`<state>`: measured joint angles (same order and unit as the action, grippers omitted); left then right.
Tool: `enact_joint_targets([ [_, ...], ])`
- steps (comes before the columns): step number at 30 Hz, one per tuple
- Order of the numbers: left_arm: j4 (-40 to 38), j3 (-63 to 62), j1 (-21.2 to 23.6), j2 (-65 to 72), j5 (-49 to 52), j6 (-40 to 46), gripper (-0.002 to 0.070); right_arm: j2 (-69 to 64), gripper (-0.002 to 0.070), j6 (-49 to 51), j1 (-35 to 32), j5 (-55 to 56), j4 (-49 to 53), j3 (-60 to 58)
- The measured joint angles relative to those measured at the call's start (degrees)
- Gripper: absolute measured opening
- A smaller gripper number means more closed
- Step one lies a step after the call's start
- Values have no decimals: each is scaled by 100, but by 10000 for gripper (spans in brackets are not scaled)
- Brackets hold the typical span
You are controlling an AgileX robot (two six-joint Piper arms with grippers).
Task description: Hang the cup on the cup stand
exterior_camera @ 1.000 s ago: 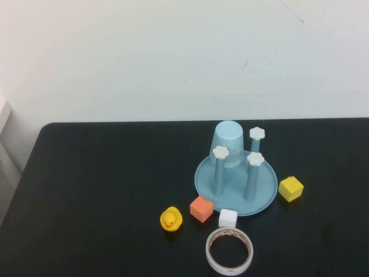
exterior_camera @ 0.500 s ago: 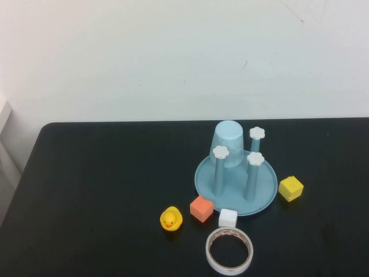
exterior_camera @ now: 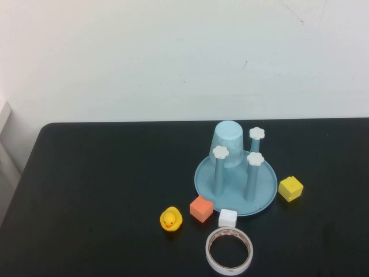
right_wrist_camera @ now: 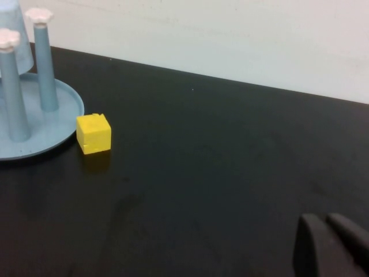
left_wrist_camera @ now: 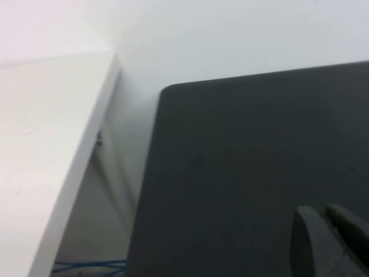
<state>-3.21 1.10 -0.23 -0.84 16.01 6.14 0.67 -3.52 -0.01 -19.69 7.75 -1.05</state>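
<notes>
The light-blue cup (exterior_camera: 229, 141) sits upside down over the rear-left post of the cup stand (exterior_camera: 233, 186), a round teal dish with blue posts topped by white flower caps (exterior_camera: 255, 158). In the right wrist view the stand's dish (right_wrist_camera: 34, 135) and a sliver of the cup (right_wrist_camera: 14, 40) show at the edge. My right gripper (right_wrist_camera: 326, 218) is shut and empty above bare table, well away from the stand. My left gripper (left_wrist_camera: 323, 211) is shut and empty over the table's near left part. Neither gripper shows in the high view.
A yellow cube (exterior_camera: 290, 188) lies just right of the stand and also shows in the right wrist view (right_wrist_camera: 94, 133). An orange cube (exterior_camera: 201, 208), a white cube (exterior_camera: 228, 218), a yellow duck (exterior_camera: 171, 219) and a white tape roll (exterior_camera: 229, 251) lie in front of the stand.
</notes>
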Motion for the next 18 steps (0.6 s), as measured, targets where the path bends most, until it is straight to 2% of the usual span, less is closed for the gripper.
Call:
enact_joint_targets([
  [4,0,0,-200,0,79,92,-1,0,0,0,0,0,0,0],
  [18,-17,0,-209,0,130,105,-1,0,0,0,0,0,-8,0],
])
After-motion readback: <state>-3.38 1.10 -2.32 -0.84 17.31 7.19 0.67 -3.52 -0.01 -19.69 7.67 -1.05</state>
